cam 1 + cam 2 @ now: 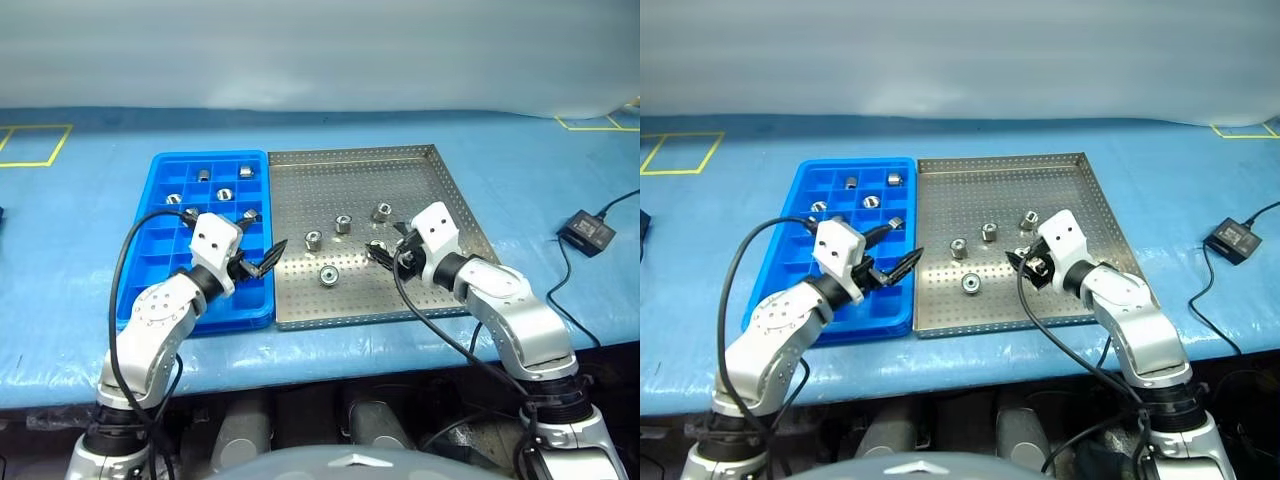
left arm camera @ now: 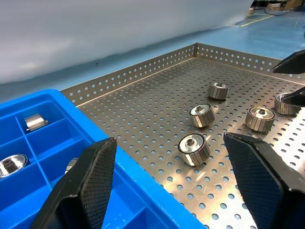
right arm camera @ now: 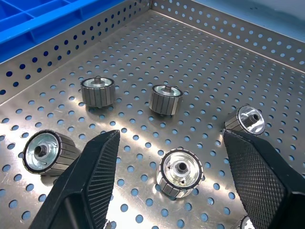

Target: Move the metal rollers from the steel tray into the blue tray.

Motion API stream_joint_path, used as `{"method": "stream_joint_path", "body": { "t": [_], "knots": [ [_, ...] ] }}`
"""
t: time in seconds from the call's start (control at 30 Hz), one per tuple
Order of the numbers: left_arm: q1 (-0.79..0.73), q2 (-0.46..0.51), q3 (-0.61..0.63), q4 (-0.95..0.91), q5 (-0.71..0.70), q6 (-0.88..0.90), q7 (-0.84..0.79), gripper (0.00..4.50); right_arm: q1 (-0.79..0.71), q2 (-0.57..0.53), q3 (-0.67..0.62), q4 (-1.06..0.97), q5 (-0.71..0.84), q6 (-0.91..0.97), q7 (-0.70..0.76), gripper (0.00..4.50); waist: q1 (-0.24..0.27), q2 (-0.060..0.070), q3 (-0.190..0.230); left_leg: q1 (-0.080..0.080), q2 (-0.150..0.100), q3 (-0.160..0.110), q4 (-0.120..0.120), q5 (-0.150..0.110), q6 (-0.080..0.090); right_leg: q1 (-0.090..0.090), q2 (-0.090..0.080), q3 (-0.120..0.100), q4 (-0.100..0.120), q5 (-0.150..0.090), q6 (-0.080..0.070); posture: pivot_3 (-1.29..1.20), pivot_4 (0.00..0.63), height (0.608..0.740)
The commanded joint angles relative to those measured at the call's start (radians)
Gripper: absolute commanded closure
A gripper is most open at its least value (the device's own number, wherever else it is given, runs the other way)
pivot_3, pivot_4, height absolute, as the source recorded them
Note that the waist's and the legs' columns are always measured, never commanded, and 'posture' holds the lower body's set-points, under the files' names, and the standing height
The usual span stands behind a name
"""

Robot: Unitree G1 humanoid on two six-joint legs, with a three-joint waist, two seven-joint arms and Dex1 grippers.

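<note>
**Both grippers open over the trays, rollers split between them**

The steel tray [image 1: 420, 160] and the blue tray [image 1: 160, 190] lie side by side, long edges touching, on a blue-covered table [image 1: 90, 330]. The steel tray's perforated floor is bare toward its far rim and far corners.

The metal rollers [image 3: 177, 174] are short shiny cylinders with ribbed sides and a centre hole. Five lie clustered on the near half of the steel tray; some stand on end, others lie tipped. More rollers sit singly in far compartments of the blue tray.

The left gripper [image 1: 258, 262] hangs over the blue tray's near right corner, fingers apart and empty. The right gripper [image 1: 385, 252] hovers over the cluster, fingers spread, one roller between them untouched. A black box with a cable [image 1: 588, 233] lies well to the right.
</note>
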Motion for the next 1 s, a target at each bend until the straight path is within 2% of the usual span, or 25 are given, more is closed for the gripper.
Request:
{"method": "stream_joint_path", "body": {
  "t": [0.03,1.0],
  "knots": [
    [-0.014,0.000,0.006,-0.012,0.002,-0.012,0.001,0.58,-0.002,0.010,-0.016,-0.039,0.002,-0.006,-0.018,0.87,-0.001,0.000,0.000,0.000,0.000,0.000,0.000,0.000,0.000,0.000,0.000,0.000,0.000,0.000,0.000,-0.05,0.150,0.740],
    [-0.036,-0.002,-0.014,0.006,-0.001,-0.003,-0.020,0.58,0.019,-0.014,-0.014,-0.066,0.003,0.000,-0.007,0.87,-0.009,0.000,0.000,0.000,0.000,0.000,0.000,0.000,0.000,0.000,0.000,0.000,0.000,0.000,0.000,-0.07,0.150,0.740]
  ]
}}
